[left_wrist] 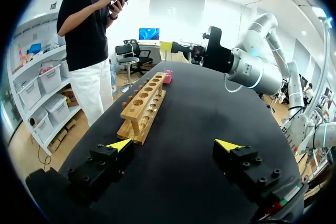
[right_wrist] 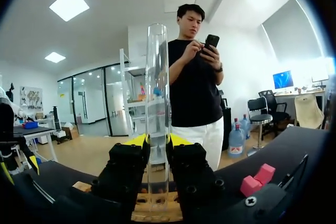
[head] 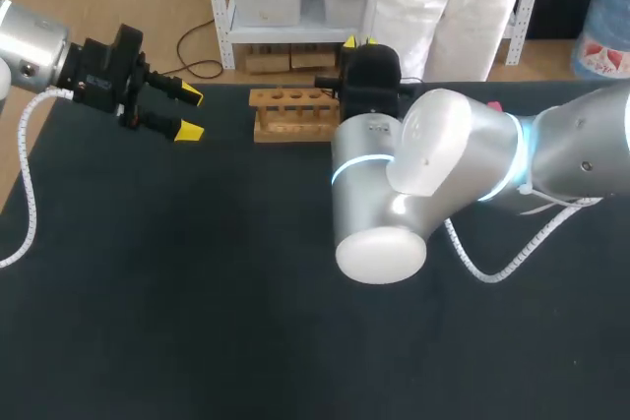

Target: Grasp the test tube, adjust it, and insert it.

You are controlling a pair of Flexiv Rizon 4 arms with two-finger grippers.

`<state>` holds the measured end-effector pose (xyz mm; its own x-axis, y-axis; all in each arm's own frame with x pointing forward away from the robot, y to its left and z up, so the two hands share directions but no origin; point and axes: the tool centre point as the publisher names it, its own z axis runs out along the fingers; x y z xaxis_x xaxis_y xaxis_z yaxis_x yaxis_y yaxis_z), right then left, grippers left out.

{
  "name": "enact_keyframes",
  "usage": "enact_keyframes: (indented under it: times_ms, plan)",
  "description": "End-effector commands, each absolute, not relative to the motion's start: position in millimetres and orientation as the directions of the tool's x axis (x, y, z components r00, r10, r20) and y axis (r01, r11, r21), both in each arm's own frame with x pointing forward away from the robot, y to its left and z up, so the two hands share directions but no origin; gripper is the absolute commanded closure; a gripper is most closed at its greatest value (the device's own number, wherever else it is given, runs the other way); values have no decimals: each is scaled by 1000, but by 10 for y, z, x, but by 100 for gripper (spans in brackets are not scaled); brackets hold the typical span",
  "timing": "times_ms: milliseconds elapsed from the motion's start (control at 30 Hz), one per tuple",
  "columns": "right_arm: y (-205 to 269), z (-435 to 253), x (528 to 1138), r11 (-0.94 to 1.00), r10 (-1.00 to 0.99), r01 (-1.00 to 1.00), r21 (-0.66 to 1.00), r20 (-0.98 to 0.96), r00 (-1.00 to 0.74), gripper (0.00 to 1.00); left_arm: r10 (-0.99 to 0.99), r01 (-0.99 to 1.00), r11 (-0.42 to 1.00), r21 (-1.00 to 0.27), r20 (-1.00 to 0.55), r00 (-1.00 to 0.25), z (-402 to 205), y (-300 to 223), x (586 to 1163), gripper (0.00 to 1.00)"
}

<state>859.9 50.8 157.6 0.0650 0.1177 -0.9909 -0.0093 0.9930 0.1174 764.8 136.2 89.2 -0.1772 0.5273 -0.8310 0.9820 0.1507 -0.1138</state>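
On the dark table [head: 177, 302], the left end effector [head: 190, 113] hovers left of the wooden rack [head: 292, 113], its fingers spread wide with nothing between them. Just past the rack's right end, the right end effector [right_wrist: 157, 141] pinches the clear test tube [right_wrist: 157, 87], which stands upright.

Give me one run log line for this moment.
right gripper: shut on test tube, upright | left gripper: open, empty | wooden rack: holes empty
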Motion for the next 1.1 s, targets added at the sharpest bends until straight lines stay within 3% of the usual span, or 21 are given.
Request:
enact_keyframes:
  times_ms: [33,1100]
  plan:
    - [503,1539,8750,993,115,-33,112,-990,83,100,527,982,149,-113,-832,-176,883,1365,7656,0]
    - [525,1294,8909,993,114,-26,112,-990,82,100,527,982,149,-113,-832,-176,883,1365,7656,0]
